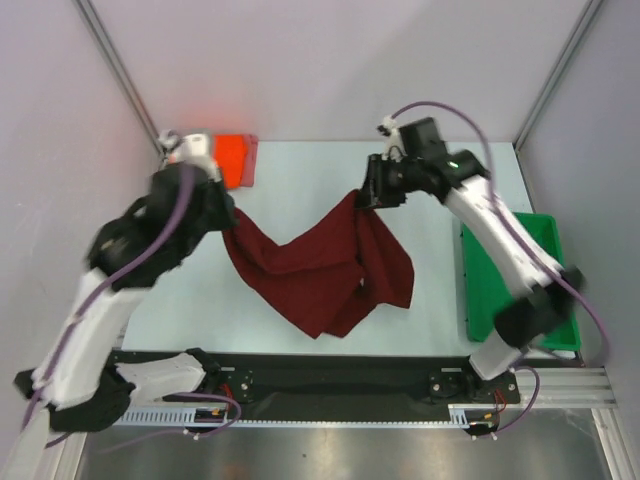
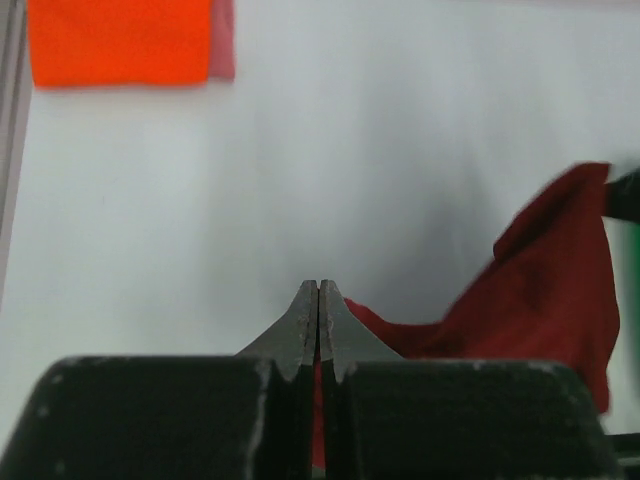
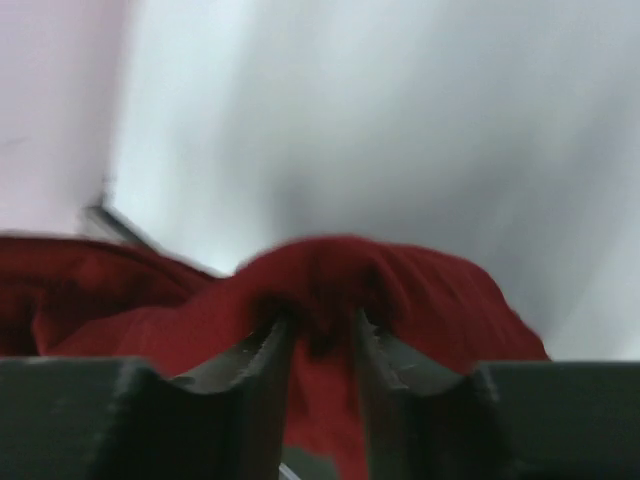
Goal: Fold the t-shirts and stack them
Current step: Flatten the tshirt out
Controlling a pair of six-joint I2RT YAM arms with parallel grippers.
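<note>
Top external view showed me the soft dark maroon cloth t-shirt (image 1: 320, 270) sagging over the pale table (image 1: 300, 165), one edge clenched in my left gripper (image 2: 318, 292), the other pinched by my right gripper (image 3: 320, 325).

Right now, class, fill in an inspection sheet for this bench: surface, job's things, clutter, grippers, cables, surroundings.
Surface: pale table, partly under cloth.
Job's things: maroon t-shirt unfolded, slung between both grippers; orange t-shirt folded at the far left, lying on a pinkish t-shirt.
Clutter: green tray at the right edge.
Grippers: left gripper shut on the maroon t-shirt; right gripper pinching its other end.
Cables: a purple cable along each arm.
Surroundings: pale walls, metal frame posts.
</note>
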